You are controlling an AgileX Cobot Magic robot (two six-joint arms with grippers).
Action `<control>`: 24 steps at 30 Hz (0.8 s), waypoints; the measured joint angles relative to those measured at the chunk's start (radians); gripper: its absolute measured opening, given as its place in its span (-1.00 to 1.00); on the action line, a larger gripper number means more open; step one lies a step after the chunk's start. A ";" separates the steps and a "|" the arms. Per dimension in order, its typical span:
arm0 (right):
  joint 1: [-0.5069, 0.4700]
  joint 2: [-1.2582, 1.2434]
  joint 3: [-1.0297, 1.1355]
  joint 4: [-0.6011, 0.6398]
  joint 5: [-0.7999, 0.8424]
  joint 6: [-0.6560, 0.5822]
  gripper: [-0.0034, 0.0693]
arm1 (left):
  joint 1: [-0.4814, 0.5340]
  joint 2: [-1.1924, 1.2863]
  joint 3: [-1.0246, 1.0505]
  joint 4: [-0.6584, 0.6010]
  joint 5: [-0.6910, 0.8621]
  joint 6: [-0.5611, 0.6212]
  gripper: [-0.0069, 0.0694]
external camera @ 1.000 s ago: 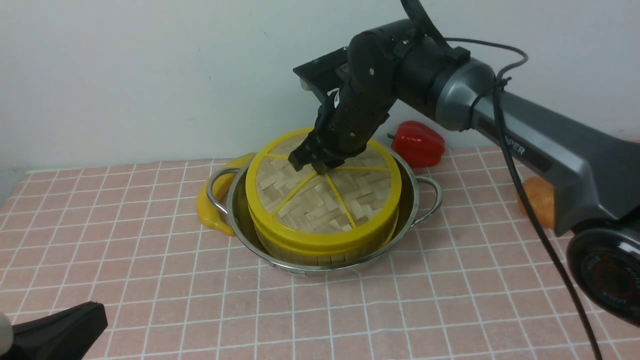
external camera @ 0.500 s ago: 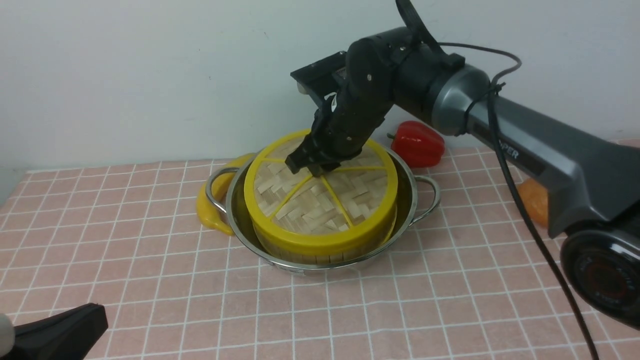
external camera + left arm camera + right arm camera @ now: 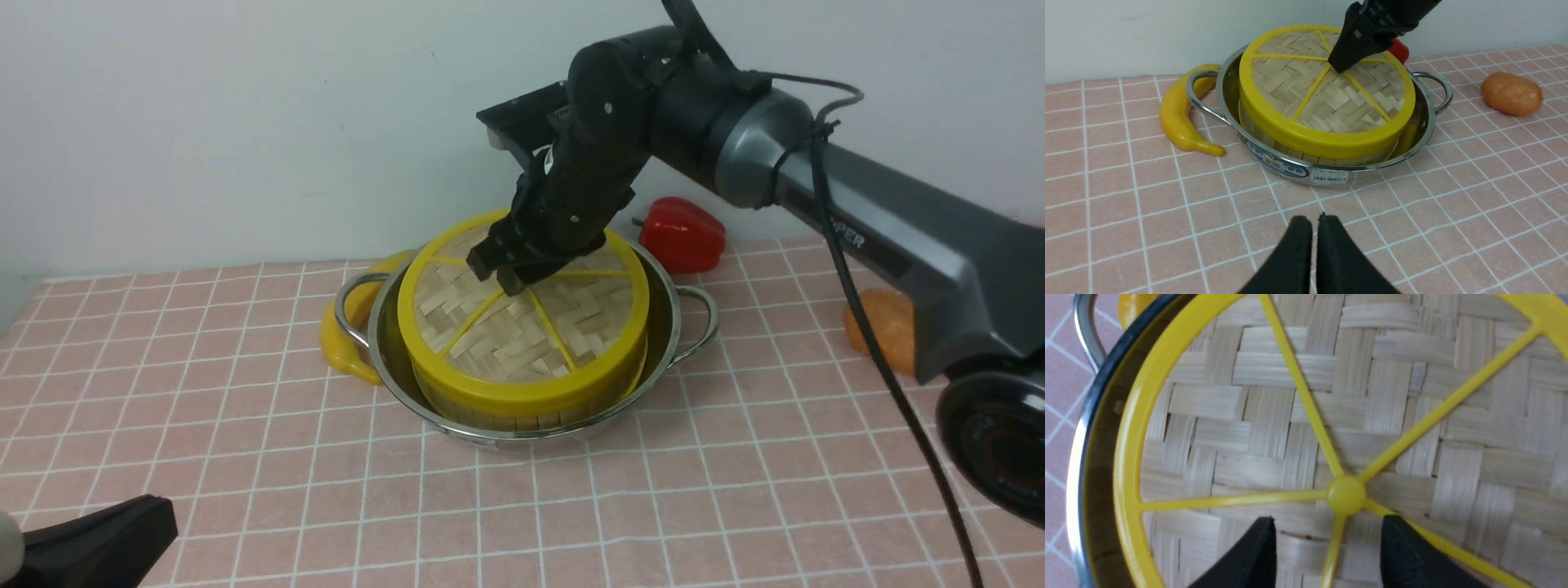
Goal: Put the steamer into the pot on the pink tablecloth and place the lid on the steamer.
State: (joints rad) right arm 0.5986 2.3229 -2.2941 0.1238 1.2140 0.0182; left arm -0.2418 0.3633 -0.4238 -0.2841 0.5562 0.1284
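Front: lid [image 3: 522, 335] sits on steamer [image 3: 522, 420] in pot [image 3: 664, 328] on pink tablecloth [image 3: 245, 457]; my right gripper [image 3: 502, 276] hangs over its centre. L wrist: left gripper [image 3: 1314, 222] pinched together, apart from pot. R wrist: jaws apart, empty, beside knob [image 3: 1346, 495]. Looks done imo; next = lift clear w/o snagging spokes [image 3: 1298, 384].

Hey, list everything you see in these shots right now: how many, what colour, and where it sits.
pink tablecloth: 1, pink with white grid, covering the table
pot: 1, shiny steel, middle of the cloth
steamer: 1, bamboo, inside the pot
lid: 1, woven bamboo with yellow rim and spokes, on the steamer
banana: 1, yellow, beside the pot's left handle
pepper: 1, red, behind the pot, to its right
orange lump: 1, orange, far right on the cloth
right gripper: 1, black, open, over the lid's centre
left gripper: 1, black, shut, empty, raised near the cloth's front
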 joint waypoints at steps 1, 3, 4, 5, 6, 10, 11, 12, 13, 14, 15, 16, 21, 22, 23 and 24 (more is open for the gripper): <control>0.000 -0.035 0.000 -0.021 0.012 0.000 0.18 | 0.000 0.000 0.000 0.002 -0.009 0.000 -0.76; 0.000 -0.104 -0.003 -0.054 0.015 0.000 0.25 | 0.000 0.000 0.000 0.012 -0.038 0.000 -0.76; 0.000 -0.153 -0.007 -0.074 0.015 0.002 0.27 | 0.000 0.000 0.000 0.021 -0.068 0.000 -0.76; 0.000 -0.186 -0.010 -0.091 0.015 0.005 0.27 | 0.000 0.000 0.000 0.029 -0.091 0.000 -0.76; 0.000 -0.203 -0.009 -0.096 0.015 0.007 0.27 | 0.000 0.000 0.000 0.036 -0.102 0.000 -0.76; 0.000 -0.382 -0.006 -0.178 0.013 0.027 0.17 | 0.000 0.000 0.000 0.119 -0.240 0.000 -0.76; 0.000 -0.399 -0.003 -0.189 0.013 0.028 0.15 | 0.000 0.000 0.000 0.127 -0.252 0.000 -0.76; 0.000 -0.461 0.016 -0.209 0.011 0.029 0.06 | 0.000 0.000 0.000 0.151 -0.301 0.000 -0.74; 0.000 -0.526 0.043 -0.220 0.010 0.029 -0.03 | 0.000 0.000 0.000 0.168 -0.326 0.000 -0.73; 0.000 -0.526 0.043 -0.220 0.010 0.029 -0.03 | 0.000 0.000 0.000 0.171 -0.334 0.001 -0.73; 0.000 -0.604 0.104 -0.229 0.009 0.029 -0.17 | 0.000 0.000 0.000 0.185 -0.361 0.003 -0.73; 0.000 -0.655 0.147 -0.231 0.009 0.029 -0.25 | 0.000 0.000 0.000 0.190 -0.371 0.003 -0.72; 0.000 -0.903 0.445 -0.231 -0.005 0.029 -0.60 | 0.000 0.000 0.000 0.198 -0.375 0.004 -0.70; 0.000 -0.969 0.549 -0.231 -0.047 0.029 -0.66 | 0.000 0.000 0.000 0.198 -0.375 0.004 -0.68; 0.000 -1.022 0.642 -0.231 -0.105 0.029 -0.72 | 0.000 0.000 0.000 0.198 -0.375 0.004 -0.68; 0.000 -1.063 0.719 -0.232 -0.161 0.032 -0.77 | 0.000 0.000 0.000 0.198 -0.374 0.004 -0.68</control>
State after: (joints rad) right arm 0.5986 1.2603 -1.5750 -0.1085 1.0529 0.0505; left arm -0.2418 0.3633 -0.4238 -0.0863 0.1826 0.1322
